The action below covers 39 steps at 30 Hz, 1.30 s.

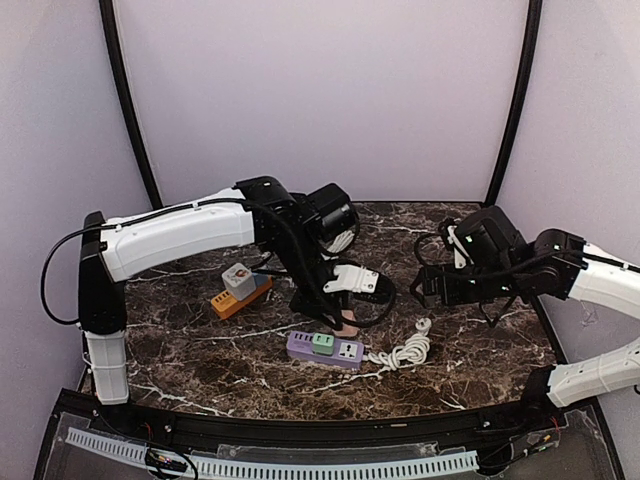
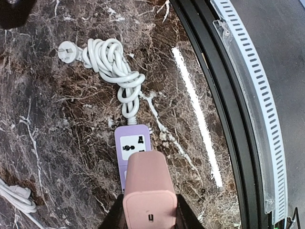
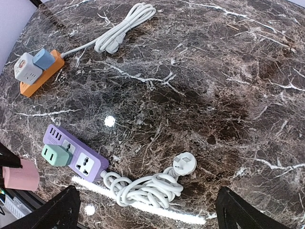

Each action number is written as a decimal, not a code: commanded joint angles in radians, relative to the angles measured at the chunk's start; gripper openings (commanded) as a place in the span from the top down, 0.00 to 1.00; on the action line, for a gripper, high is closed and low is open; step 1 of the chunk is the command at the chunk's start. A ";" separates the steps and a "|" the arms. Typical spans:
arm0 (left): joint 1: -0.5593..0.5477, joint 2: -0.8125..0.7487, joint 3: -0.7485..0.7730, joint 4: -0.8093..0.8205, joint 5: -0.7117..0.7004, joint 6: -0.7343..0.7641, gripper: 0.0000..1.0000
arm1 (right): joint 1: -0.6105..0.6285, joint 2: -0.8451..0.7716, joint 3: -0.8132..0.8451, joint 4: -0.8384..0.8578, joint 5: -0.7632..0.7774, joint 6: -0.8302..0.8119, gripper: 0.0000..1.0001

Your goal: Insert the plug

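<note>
My left gripper (image 2: pixel 149 214) is shut on a pink plug adapter (image 2: pixel 147 188) and holds it just above the purple power strip (image 2: pixel 131 145), near its free socket. In the top view the pink adapter (image 1: pixel 347 328) hangs over the strip (image 1: pixel 325 349), which carries a green adapter (image 1: pixel 322 341). The right wrist view shows the strip (image 3: pixel 76 155), the green adapter (image 3: pixel 55 155) and the pink adapter (image 3: pixel 20 174) at the left edge. My right gripper (image 3: pixel 145 212) is open and empty, above the marble to the right of the strip; in the top view it (image 1: pixel 432 288) hovers there.
The strip's white cord (image 1: pixel 405 352) lies coiled to its right, ending in a white plug (image 3: pixel 184 164). An orange power strip (image 1: pixel 240 296) with grey and blue cubes (image 3: pixel 34 64) sits at left. Another white cable (image 3: pixel 124 28) lies at the back. The table's front rail (image 2: pixel 238 119) is close.
</note>
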 commanded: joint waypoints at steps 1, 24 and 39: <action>-0.024 0.014 0.035 -0.032 -0.041 0.005 0.99 | -0.010 -0.006 -0.019 -0.016 -0.017 0.009 0.01; -0.065 0.170 0.060 -0.011 -0.186 -0.045 0.99 | -0.013 -0.003 -0.028 -0.022 -0.013 -0.038 0.01; -0.069 0.216 0.072 -0.001 -0.179 -0.067 0.99 | -0.014 0.008 -0.028 -0.022 -0.007 -0.055 0.01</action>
